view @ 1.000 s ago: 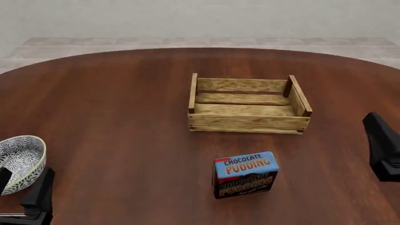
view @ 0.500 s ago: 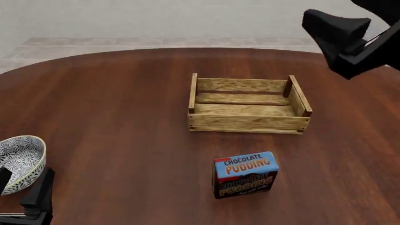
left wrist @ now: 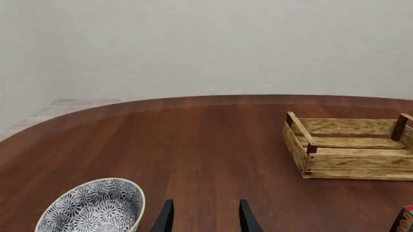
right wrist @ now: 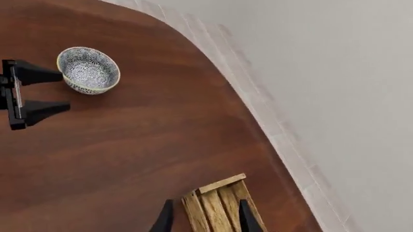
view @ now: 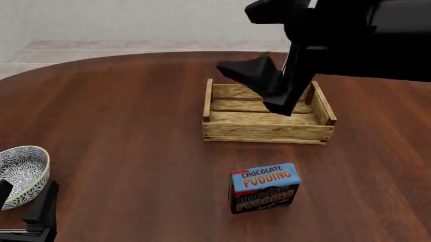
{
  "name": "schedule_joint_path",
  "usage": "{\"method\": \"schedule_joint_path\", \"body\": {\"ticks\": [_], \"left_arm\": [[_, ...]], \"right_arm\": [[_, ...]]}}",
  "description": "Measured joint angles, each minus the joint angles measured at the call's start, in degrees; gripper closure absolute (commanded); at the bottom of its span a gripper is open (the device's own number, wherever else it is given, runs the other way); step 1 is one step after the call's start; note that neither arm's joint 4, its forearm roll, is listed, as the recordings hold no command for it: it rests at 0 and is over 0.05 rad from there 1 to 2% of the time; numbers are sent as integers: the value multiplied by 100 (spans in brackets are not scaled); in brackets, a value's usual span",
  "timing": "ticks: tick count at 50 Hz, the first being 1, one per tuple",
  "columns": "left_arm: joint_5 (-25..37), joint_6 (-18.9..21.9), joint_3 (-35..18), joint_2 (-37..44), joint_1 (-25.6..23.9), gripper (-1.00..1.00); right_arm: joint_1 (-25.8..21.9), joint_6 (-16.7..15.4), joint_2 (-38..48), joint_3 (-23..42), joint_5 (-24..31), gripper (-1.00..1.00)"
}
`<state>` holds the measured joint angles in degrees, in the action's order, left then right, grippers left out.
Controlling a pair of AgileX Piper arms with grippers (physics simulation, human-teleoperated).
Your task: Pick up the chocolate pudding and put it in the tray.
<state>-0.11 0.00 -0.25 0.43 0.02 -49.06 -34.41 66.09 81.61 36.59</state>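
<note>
The chocolate pudding (view: pixel 264 186) is a small carton with a blue top and a dark brown front. It stands upright on the table, nearer to me than the tray (view: pixel 269 132). The tray is a shallow crate of light slatted wood, with nothing in it. My right gripper (view: pixel 251 88) hangs open high above the tray's left half, well clear of the pudding. In the right wrist view the right gripper (right wrist: pixel 205 220) frames the tray (right wrist: pixel 219 203). My left gripper (view: pixel 23 201) rests open at the near left. In the left wrist view, only a sliver of the pudding (left wrist: pixel 405 220) shows.
A white patterned bowl (view: pixel 23 171) sits at the near left, right by the left gripper's fingers; the bowl (left wrist: pixel 96 210) also shows in the left wrist view. The round brown table (view: pixel 135 126) ends at a curved far edge, with tiled floor beyond.
My right arm has swung in from the upper right to above the tray. The left arm, pudding, tray and bowl have not moved.
</note>
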Motion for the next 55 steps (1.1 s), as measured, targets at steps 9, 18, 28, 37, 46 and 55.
{"method": "schedule_joint_path", "body": {"ticks": [9, 18, 28, 37, 46, 55], "left_arm": [[0, 0, 0, 0, 0, -100], [0, 0, 0, 0, 0, -100], [0, 0, 0, 0, 0, -100], [0, 0, 0, 0, 0, -100], [0, 0, 0, 0, 0, -100], [0, 0, 0, 0, 0, -100]], "right_arm": [[-312, -553, 409, 354, 904, -100], [-403, -1039, 790, 708, 1763, -100], [-300, -1769, 894, 359, 2163, -100], [-278, -2162, 807, -14, 2301, -100], [-456, -2184, 669, -457, 2304, -100], [-738, -1988, 510, -956, 2168, -100]]}}
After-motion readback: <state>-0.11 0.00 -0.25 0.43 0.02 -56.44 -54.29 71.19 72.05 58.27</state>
